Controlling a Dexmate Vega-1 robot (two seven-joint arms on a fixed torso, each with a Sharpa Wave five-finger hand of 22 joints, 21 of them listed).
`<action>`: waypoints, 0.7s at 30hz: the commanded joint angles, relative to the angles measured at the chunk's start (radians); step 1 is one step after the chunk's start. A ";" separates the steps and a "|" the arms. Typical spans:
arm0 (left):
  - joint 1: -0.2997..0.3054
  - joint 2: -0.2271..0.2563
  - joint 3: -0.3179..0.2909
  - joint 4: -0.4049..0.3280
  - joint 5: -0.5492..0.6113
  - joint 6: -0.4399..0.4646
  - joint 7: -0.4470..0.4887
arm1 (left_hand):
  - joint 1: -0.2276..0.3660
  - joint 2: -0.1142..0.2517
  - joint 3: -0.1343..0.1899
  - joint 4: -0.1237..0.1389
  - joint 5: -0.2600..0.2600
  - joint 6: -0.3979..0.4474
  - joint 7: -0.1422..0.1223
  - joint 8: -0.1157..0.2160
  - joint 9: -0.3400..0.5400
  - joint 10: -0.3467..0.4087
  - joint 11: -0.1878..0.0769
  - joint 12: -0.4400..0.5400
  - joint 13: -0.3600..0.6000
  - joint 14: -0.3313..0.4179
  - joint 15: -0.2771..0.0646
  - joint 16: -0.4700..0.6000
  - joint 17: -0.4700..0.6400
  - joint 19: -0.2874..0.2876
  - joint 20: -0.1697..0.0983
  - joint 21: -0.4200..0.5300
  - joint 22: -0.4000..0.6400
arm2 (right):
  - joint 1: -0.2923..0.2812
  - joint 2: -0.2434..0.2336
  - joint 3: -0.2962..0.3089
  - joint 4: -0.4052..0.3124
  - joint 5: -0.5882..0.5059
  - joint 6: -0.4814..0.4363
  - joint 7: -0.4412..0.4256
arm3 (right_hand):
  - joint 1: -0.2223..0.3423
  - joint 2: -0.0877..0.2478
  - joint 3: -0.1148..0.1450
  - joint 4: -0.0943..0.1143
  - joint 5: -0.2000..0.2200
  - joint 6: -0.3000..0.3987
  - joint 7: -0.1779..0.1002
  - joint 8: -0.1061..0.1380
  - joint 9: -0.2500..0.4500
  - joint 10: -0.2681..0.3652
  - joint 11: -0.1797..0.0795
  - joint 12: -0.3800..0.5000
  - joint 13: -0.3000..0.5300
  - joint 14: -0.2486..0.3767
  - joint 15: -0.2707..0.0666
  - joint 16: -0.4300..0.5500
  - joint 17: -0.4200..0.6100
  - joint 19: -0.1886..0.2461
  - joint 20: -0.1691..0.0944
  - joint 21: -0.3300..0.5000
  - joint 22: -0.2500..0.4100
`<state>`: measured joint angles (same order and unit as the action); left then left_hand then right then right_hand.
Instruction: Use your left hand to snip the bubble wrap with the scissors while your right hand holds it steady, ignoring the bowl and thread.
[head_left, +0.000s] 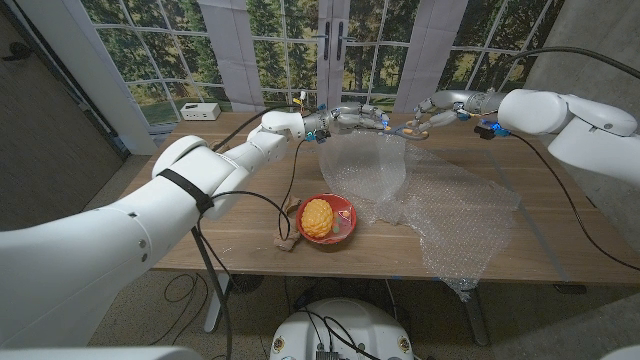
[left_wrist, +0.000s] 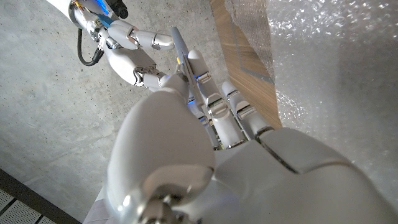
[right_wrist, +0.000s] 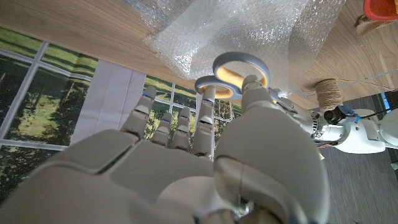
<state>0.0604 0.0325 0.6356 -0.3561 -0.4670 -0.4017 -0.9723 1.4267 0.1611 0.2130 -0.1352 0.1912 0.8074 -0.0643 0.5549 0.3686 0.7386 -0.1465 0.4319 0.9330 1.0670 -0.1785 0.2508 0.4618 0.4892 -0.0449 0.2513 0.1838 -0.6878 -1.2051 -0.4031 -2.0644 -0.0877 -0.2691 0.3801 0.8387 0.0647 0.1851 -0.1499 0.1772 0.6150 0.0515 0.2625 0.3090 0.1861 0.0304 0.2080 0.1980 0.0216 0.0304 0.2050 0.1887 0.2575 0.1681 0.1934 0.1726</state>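
Observation:
The scissors (head_left: 408, 128), grey handles with yellow lining, hang in the air over the table's far middle between my two hands. My right hand (head_left: 432, 112) pinches the handle rings (right_wrist: 239, 70) with thumb and a fingertip. My left hand (head_left: 350, 118) reaches in from the other side, and a blade (left_wrist: 179, 46) runs between its thumb and fingers (left_wrist: 194, 62), close to the right hand (left_wrist: 127, 50). The clear bubble wrap (head_left: 450, 210) lies spread over the table's right half, with one edge bunched up (right_wrist: 249, 31) just under the hands. Neither hand touches the wrap.
A red bowl (head_left: 340, 228) holding a yellow object sits near the table's front middle, with a thread spool (head_left: 286, 240) left of it. A small white box (head_left: 200, 110) stands at the far left corner. Black cables trail from the left arm over the wooden table (head_left: 240, 190).

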 joint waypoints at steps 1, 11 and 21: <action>0.001 0.001 0.000 0.000 0.002 0.004 0.010 | 0.009 -0.001 -0.005 0.000 0.005 0.002 -0.001 0.004 0.002 0.006 0.001 -0.005 0.000 0.000 -0.064 -0.003 0.003 0.009 -0.059 -0.001 0.002 | -0.011 -0.004 0.014 -0.004 -0.006 0.014 -0.010 | 0.000 0.001 0.006 0.005 -0.002 0.012 -0.007 0.006 0.006 0.012 -0.005 0.010 0.001 0.010 -0.007 0.005 0.001 0.003 -0.007 0.006 0.002; 0.000 -0.003 0.000 0.000 0.001 0.001 0.009 | 0.009 0.001 -0.006 0.001 0.005 0.003 -0.001 0.004 0.001 0.009 0.002 -0.006 0.002 0.003 -0.064 -0.004 0.005 0.009 -0.059 -0.002 0.002 | -0.003 -0.002 0.004 0.003 -0.010 0.027 0.015 | 0.010 0.005 0.010 0.002 0.000 0.021 -0.018 0.008 0.010 0.015 -0.014 0.008 0.001 0.011 -0.015 0.004 0.001 0.001 -0.010 0.004 0.002; -0.002 -0.008 0.003 -0.001 0.002 -0.009 -0.009 | 0.009 0.000 -0.007 0.001 0.005 0.003 0.000 0.003 -0.001 0.009 -0.002 -0.008 0.004 0.000 -0.064 -0.008 0.004 0.010 -0.060 -0.002 0.003 | -0.002 0.003 0.005 0.017 -0.015 0.051 0.015 | 0.015 0.005 0.010 0.000 0.000 0.013 -0.021 0.004 0.013 0.011 -0.013 0.005 0.001 0.010 -0.015 0.002 0.000 0.000 -0.010 0.003 0.002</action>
<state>0.0611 0.0296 0.6351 -0.3556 -0.4670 -0.3996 -0.9650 1.4266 0.1610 0.2130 -0.1352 0.1912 0.8074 -0.0643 0.5550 0.3662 0.7385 -0.1465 0.4242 0.9332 1.0670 -0.1780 0.2438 0.4617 0.4892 -0.0448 0.2513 0.1837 -0.6919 -1.2073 -0.3985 -2.0600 -0.0988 -0.2410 0.3894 0.8428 0.0688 0.1881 -0.1530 0.1773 0.6265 0.0315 0.2665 0.3183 0.1985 0.0179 0.2080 0.1979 0.0323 0.0197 0.2050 0.1860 0.2556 0.1623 0.1934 0.1726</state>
